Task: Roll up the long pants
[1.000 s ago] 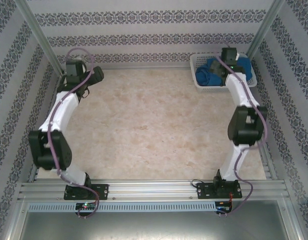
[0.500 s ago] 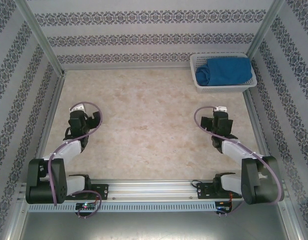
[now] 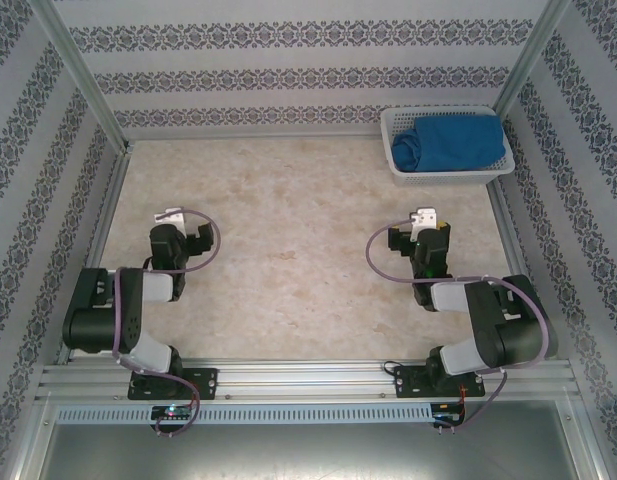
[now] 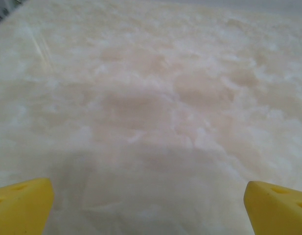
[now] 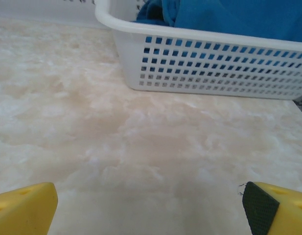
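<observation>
The long pants (image 3: 453,142) are a royal-blue bundle lying in the white mesh basket (image 3: 396,150) at the far right corner of the table. The right wrist view shows the basket's wall (image 5: 209,66) ahead, with blue cloth (image 5: 234,14) above its rim. My right gripper (image 3: 423,228) is low over the table, well short of the basket, and my left gripper (image 3: 176,225) is low at the left. Both arms are folded back near their bases. In each wrist view the gripper (image 4: 151,210) (image 5: 151,210) has its yellow fingertips (image 4: 21,205) (image 5: 23,208) wide apart over bare table.
The marbled beige tabletop (image 3: 288,220) stretches between the two arms. Patterned walls and metal posts (image 3: 83,75) enclose the back and both sides. An aluminium rail (image 3: 308,380) carries the arm bases along the near edge.
Both arms have drawn back from the far side and folded down near their bases. The right gripper has come away from the basket, where the pants stay.
</observation>
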Tool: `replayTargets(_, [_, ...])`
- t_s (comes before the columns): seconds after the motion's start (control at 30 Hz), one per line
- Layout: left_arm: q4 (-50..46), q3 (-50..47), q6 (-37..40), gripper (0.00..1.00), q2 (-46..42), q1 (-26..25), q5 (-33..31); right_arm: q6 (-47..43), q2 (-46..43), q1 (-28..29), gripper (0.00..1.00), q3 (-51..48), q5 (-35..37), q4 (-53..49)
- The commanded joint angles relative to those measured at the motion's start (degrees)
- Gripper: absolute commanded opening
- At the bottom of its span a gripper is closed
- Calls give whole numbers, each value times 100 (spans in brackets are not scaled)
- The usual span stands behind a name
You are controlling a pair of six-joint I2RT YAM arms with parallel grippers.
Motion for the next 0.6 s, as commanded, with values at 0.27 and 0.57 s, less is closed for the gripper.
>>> replayTargets(0.27, [152,175,494,100,57,-162,388,324,286,-439,98,413,-654,37])
replayTargets(0.57, [122,184,496,100,53,-171,379,357,262,-502,98,459,-801,-102])
